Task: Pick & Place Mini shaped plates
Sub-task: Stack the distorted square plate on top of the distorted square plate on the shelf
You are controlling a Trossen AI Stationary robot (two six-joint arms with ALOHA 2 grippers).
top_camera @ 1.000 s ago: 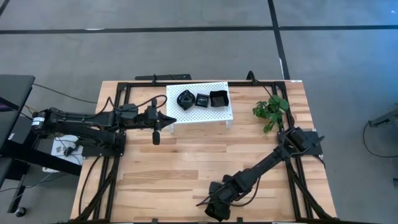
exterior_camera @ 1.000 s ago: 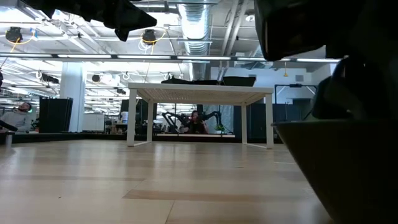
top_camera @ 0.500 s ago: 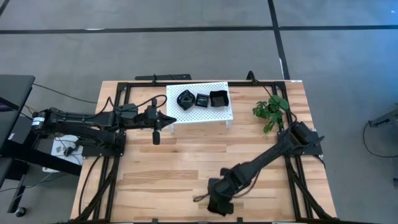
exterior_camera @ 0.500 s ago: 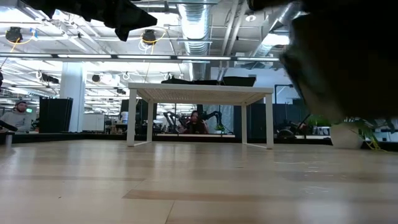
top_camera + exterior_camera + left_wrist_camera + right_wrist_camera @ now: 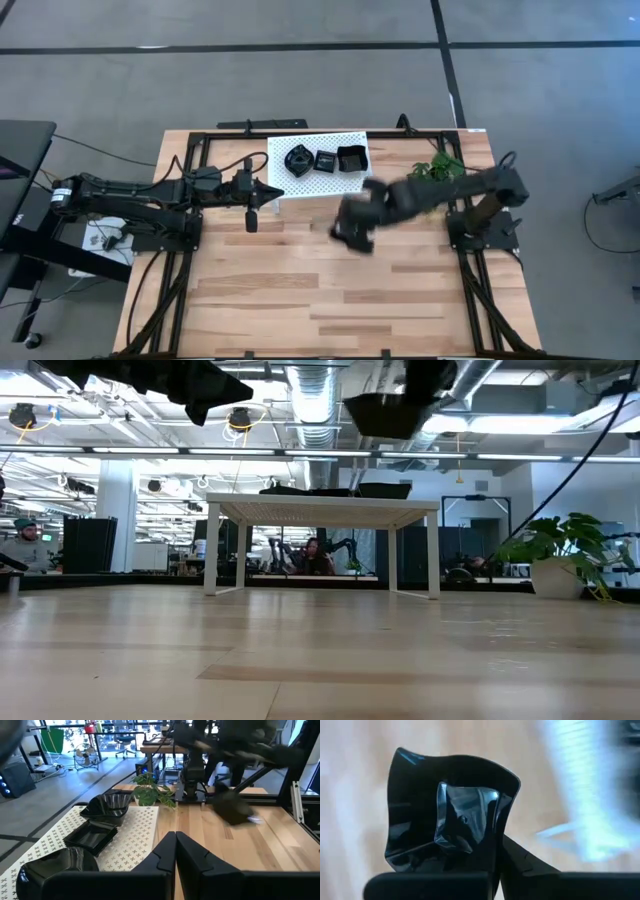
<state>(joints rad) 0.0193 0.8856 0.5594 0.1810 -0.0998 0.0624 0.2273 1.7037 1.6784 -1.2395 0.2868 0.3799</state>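
I have the right gripper (image 5: 352, 226) clamped on a wavy-rimmed black plate (image 5: 451, 825), carried above the table (image 5: 300, 290) just in front of the white rack (image 5: 350, 180). Three more plates (image 5: 325, 159) sit on that rack. My left gripper (image 5: 175, 851) waits beside the rack, fingers together. Only the right wrist view shows the held plate's rim pinched between the fingers.

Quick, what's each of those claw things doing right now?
Left gripper: closed, empty, beside the white rack.
Right gripper: closed on a black plate, above the table.
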